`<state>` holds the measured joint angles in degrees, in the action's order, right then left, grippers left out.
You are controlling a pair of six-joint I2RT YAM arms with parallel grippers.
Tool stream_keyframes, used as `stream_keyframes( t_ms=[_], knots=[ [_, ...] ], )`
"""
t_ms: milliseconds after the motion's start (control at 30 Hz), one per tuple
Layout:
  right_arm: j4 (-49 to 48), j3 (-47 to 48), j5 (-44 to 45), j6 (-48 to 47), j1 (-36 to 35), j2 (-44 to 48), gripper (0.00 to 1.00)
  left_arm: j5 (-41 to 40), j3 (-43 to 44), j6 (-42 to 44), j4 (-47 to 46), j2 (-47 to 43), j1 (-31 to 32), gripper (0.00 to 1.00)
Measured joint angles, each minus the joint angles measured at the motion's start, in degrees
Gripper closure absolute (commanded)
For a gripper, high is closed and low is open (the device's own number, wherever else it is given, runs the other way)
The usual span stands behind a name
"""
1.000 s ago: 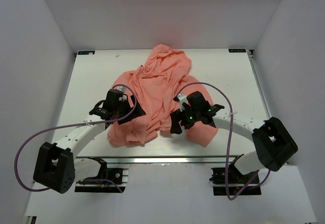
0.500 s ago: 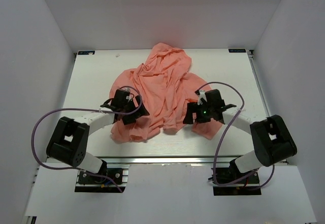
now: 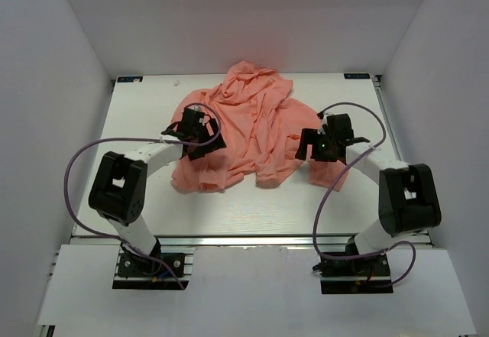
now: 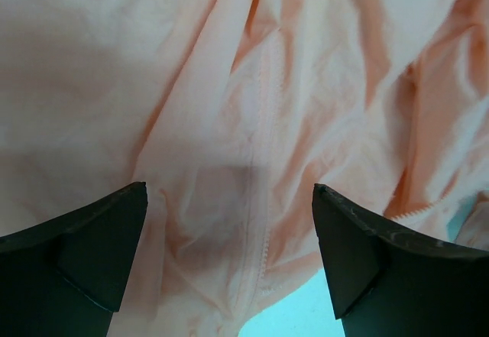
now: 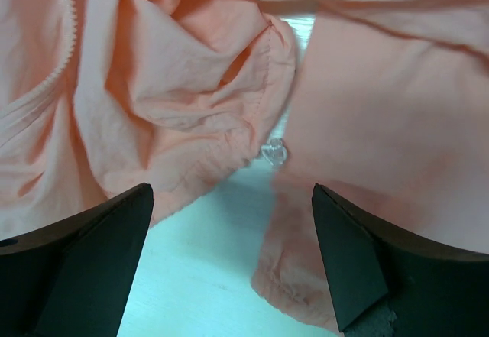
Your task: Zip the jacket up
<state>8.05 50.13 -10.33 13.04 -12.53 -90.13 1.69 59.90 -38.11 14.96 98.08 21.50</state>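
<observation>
The salmon-pink jacket [image 3: 244, 123] lies crumpled in the middle of the white table, its hood toward the far edge. My left gripper [image 3: 202, 138] hovers open over the jacket's left part. In the left wrist view the jacket [image 4: 229, 85] fills the frame, and a line of zipper teeth [image 4: 263, 222] runs down between the fingers [image 4: 84, 253]. My right gripper [image 3: 307, 144] stands open at the jacket's right side. In the right wrist view a small clear zipper pull [image 5: 275, 151] hangs between two folds of the jacket [image 5: 191, 85], just beyond the fingers [image 5: 367, 268], above bare table.
White walls close in the table [image 3: 229, 207] on the left, right and far sides. A purple cable [image 3: 76, 169] loops off the left arm and another [image 3: 325, 215] off the right. Small black markers [image 3: 130, 79] sit at the far corners.
Both arms have reached further from the near edge, the left gripper to the jacket's left side, the right to its right side. The jacket now lies further back and more spread sideways.
</observation>
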Motion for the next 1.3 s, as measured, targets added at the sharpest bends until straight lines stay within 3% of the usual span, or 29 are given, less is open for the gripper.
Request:
stream_keyframes(
  t_ms=[133,267,400,533,767,933,1300],
  knots=[
    [4.28,0.92,3.96,-1.38,-2.34,8.02,0.11,-1.70,-0.13,0.96,2.56,-6.95,-0.07,0.02],
    [7.32,3.30,8.68,-1.99,-14.12,13.38,0.11,-1.07,-1.38,1.05,4.39,-16.06,-0.07,0.02],
    [8.26,7.32,6.64,-1.88,-27.19,10.91,0.11,0.98,-4.52,1.05,5.81,-22.36,-0.04,0.02],
    [8.39,11.04,4.59,-1.66,-33.66,3.54,0.11,1.14,-9.77,0.81,9.09,-26.80,-0.04,0.02],
    [9.60,13.84,4.90,-0.74,-35.56,-7.06,0.11,0.15,-13.33,0.26,13.51,-30.23,-0.04,0.02],
    [11.19,11.58,10.14,0.98,-35.04,-6.80,0.11,0.04,-13.81,-0.07,13.86,-30.47,-0.04,0.02],
    [12.39,6.56,12.15,4.79,-32.35,-5.88,0.11,-0.24,-13.81,-0.04,14.10,-30.47,-0.04,0.02]
  ],
)
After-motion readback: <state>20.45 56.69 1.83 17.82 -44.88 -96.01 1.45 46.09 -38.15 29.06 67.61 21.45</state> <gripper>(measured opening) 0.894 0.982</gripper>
